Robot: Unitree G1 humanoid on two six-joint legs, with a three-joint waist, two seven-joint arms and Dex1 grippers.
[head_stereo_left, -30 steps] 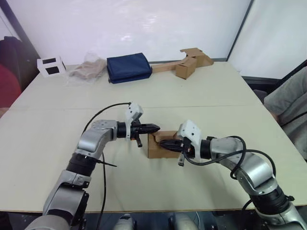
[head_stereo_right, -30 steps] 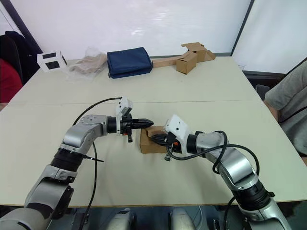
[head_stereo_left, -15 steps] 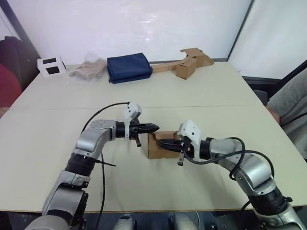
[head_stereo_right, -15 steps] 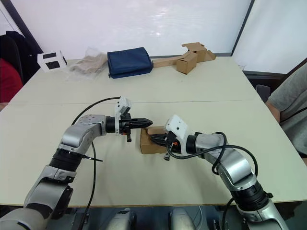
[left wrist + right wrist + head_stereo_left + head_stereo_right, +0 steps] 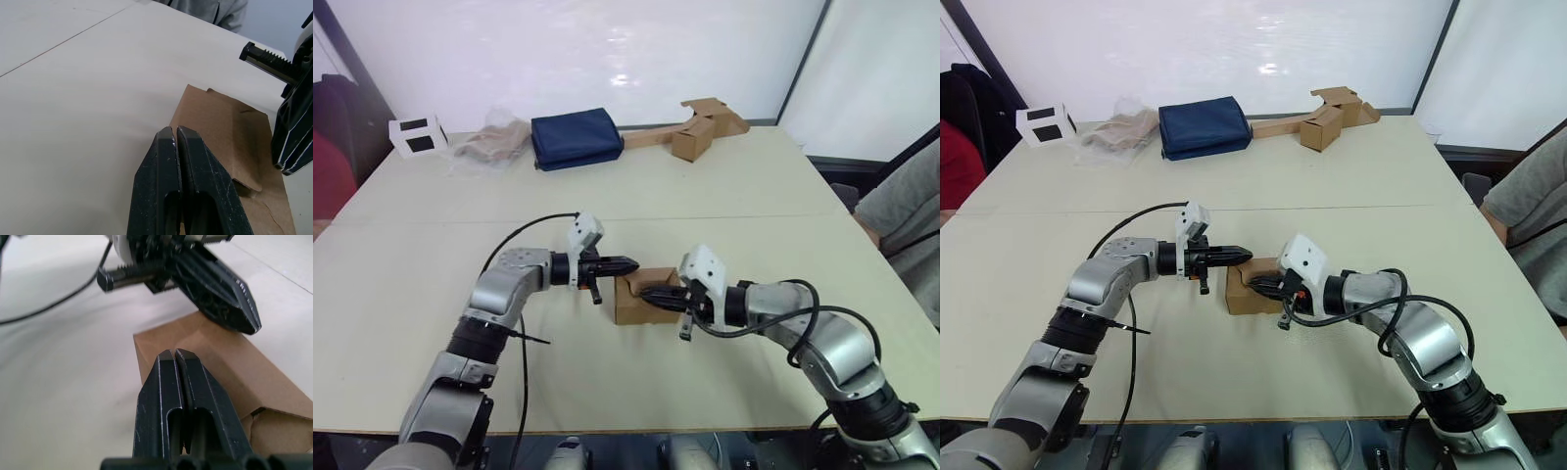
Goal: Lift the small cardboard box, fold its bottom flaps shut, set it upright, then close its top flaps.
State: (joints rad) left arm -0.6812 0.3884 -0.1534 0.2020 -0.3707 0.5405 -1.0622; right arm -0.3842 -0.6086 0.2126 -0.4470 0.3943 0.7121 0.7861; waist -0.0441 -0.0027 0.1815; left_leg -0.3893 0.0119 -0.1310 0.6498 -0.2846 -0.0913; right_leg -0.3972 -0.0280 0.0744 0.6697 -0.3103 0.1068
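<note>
The small cardboard box [image 5: 640, 298] sits on the counter [image 5: 724, 196] near the front, between the two arms. The right gripper [image 5: 647, 294] lies over the box's top from the right with its fingers pressed together, clasping nothing. The left gripper [image 5: 631, 262] reaches in from the left, its fingers also closed on nothing, its tip just above the box's far left corner. Along the far edge lie a white box with black squares [image 5: 418, 136], a crumpled bag [image 5: 492, 142], a folded navy cloth [image 5: 576, 138] and cardboard pieces [image 5: 705, 125].

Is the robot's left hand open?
No, the left gripper has its two black fingers pressed together above the small cardboard box.
</note>
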